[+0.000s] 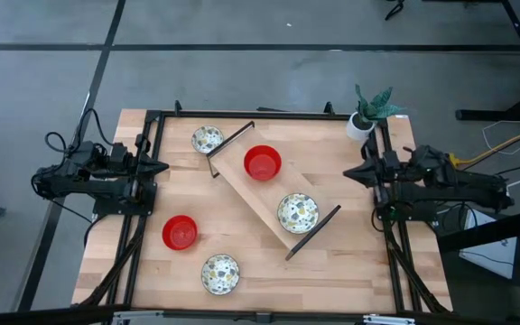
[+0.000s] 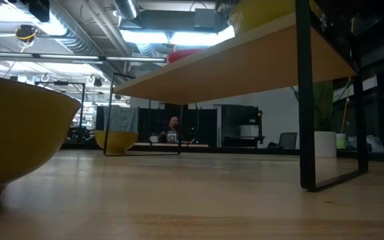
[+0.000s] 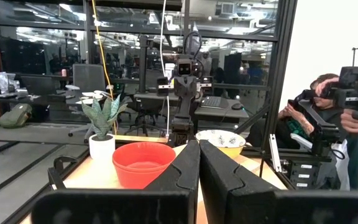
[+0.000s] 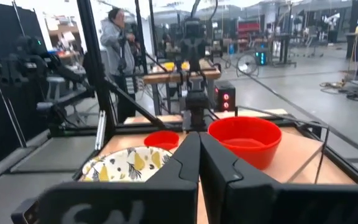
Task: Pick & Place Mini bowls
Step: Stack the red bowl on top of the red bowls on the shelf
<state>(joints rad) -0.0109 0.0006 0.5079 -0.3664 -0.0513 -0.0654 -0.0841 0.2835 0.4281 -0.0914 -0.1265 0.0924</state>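
Observation:
A raised wooden board (image 1: 242,185) lies slantwise across the table's middle. A red mini bowl (image 1: 263,162) and a speckled mini bowl (image 1: 298,213) sit on it. On the tabletop rest a speckled bowl (image 1: 208,139) at the far side, a red bowl (image 1: 180,232) at the near left, and a speckled bowl (image 1: 220,273) near the front edge. My left gripper (image 1: 164,167) hangs shut at the left edge, its fingers (image 3: 185,168) together and holding nothing. My right gripper (image 1: 348,171) hangs shut at the right edge, its fingers (image 4: 188,158) also together and holding nothing.
A white pot with a green plant (image 1: 361,125) stands at the far right corner. The board stands on black metal legs (image 2: 304,120), with open space under it. A person with a hand-held device (image 3: 347,93) is beyond the table's right side, and another person (image 4: 118,43) stands beyond its left side.

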